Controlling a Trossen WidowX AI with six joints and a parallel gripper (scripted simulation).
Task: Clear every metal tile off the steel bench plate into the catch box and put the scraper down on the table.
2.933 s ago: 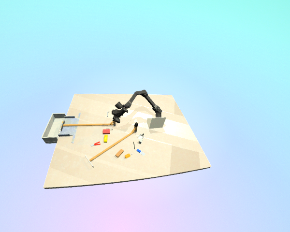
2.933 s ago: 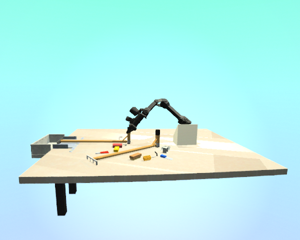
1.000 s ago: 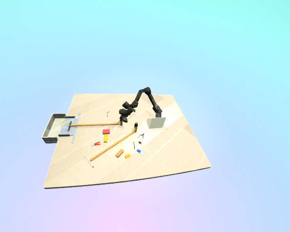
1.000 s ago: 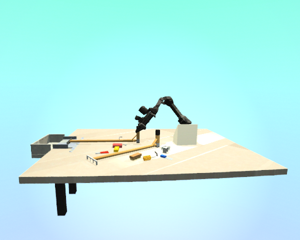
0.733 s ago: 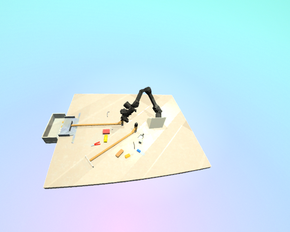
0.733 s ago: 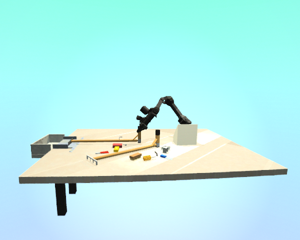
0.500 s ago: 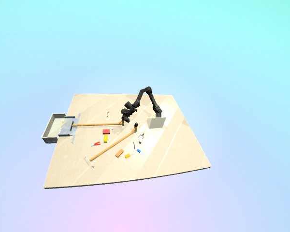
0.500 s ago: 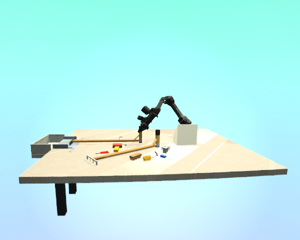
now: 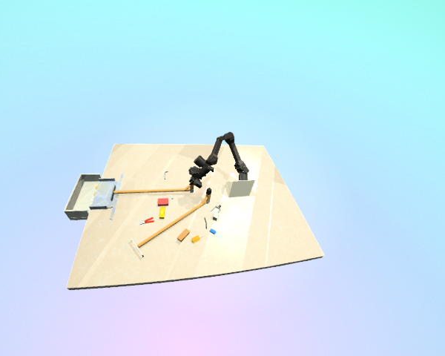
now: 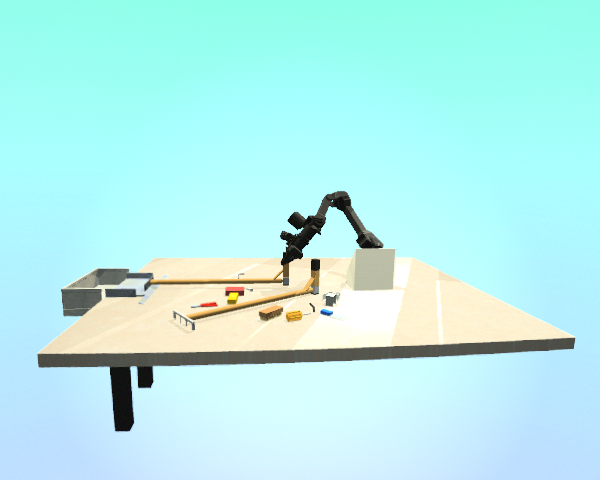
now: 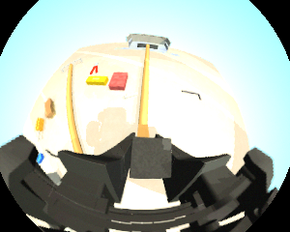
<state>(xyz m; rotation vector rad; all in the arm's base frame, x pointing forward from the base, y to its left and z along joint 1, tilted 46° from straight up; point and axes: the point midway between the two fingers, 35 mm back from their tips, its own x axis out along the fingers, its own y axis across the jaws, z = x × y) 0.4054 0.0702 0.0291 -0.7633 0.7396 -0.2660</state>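
My gripper is shut on the dark-topped upright handle of the long scraper. The scraper's wooden shaft runs straight out from it, low over the table. Its head is at the near end of the steel bench plate. No tile can be made out on the plate, but the view is coarse. The grey catch box is at the plate's far end. A few small orange and pale pieces show inside it, beside the plate's far edge.
A rake-like tool lies diagonally beside the scraper, its handle upright. Between them are a red block, a yellow block and red-handled pliers. A hex key lies off to one side of the scraper.
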